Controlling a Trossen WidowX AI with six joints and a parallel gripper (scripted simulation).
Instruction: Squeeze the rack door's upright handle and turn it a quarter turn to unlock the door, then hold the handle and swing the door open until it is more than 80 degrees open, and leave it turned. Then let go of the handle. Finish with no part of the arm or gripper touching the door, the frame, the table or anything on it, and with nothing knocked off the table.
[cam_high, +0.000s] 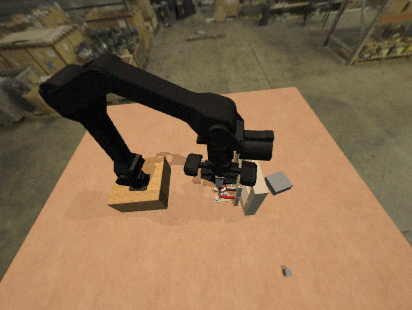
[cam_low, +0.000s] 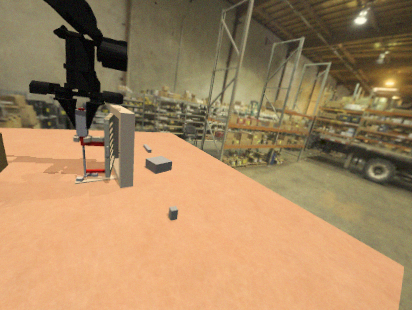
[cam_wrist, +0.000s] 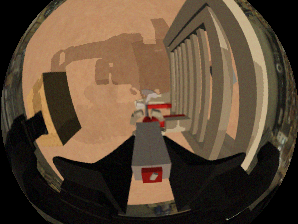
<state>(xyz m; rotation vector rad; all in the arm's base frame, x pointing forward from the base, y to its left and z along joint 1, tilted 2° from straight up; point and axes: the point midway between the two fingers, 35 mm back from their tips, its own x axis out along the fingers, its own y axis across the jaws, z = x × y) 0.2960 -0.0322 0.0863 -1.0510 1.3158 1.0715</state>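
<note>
My gripper (cam_high: 220, 181) (cam_low: 82, 126) (cam_wrist: 148, 139) points down and is shut on the upright grey handle (cam_low: 81, 132) (cam_wrist: 152, 139), with a finger on each side. The handle's grey face and small red end show between the fingers in the wrist view. Red brackets (cam_high: 227, 197) (cam_low: 95, 171) (cam_wrist: 159, 106) join its rod to the door. The slatted door (cam_high: 237, 197) (cam_low: 107, 160) (cam_wrist: 181, 85) stands a little ajar, with a narrow gap to the upright beige frame (cam_high: 253, 202) (cam_low: 127, 160) (cam_wrist: 250, 75). The hinge is hidden.
A flat grey block (cam_high: 278, 183) (cam_low: 159, 164) lies behind the frame. A small grey cube (cam_high: 287, 273) (cam_low: 173, 213) lies apart on the table. A small grey bar (cam_low: 147, 148) lies farther back. The arm's wooden base block (cam_high: 137, 195) is on the handle's side of the door.
</note>
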